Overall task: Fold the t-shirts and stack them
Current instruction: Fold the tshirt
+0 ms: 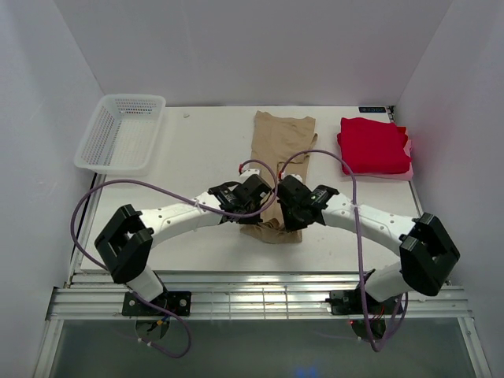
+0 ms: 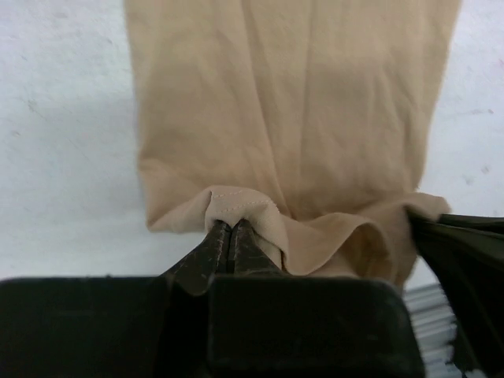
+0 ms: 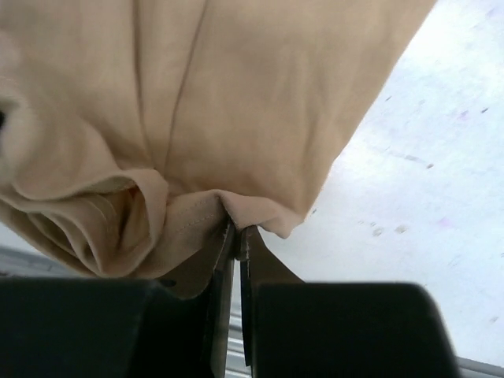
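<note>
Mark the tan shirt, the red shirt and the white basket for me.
tan-beige cloth t-shirt point(image 1: 282, 142): top view, its flat middle.
bright red folded cloth t-shirt point(image 1: 372, 146): top view, centre of its top.
white plastic mesh basket point(image 1: 134, 98): top view, its far rim.

Bright, even, diffuse light fills the overhead view, and the white tabletop carries only faint, soft-edged shadows. Both wrist views are softer: the dark foreground along the bottom is blurred, and the plain tan-beige cloth t-shirt looks slightly hazy.
</note>
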You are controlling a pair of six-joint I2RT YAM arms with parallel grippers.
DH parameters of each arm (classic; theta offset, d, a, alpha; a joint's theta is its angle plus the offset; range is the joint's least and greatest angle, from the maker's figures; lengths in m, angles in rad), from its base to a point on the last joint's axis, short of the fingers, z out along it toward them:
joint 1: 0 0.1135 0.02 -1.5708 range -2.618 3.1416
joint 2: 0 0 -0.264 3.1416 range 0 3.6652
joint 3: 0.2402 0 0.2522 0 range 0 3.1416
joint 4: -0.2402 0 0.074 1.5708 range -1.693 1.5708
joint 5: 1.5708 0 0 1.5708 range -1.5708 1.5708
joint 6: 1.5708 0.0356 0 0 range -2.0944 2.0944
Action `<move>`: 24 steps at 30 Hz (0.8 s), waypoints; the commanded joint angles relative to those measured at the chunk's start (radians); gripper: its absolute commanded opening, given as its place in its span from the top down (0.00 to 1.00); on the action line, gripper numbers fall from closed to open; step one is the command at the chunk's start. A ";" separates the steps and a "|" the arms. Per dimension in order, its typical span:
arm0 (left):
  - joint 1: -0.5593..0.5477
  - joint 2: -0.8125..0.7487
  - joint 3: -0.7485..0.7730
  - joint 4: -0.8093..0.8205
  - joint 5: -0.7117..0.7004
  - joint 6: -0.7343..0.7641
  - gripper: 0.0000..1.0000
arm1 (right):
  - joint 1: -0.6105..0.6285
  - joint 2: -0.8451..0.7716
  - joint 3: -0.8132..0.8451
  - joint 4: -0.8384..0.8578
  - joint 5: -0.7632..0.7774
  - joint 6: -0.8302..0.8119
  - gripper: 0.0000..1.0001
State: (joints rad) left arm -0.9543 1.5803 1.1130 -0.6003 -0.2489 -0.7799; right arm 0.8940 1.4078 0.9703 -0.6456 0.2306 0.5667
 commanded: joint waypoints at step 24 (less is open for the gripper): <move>0.302 0.458 0.593 0.094 0.002 0.356 1.00 | -0.415 0.502 0.580 0.038 0.026 -0.418 0.92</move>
State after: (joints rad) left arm -0.6941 2.0323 1.6379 -0.5152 -0.2657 -0.4660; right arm 0.5114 1.8767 1.4502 -0.6018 0.2607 0.2073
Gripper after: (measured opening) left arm 0.011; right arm 0.085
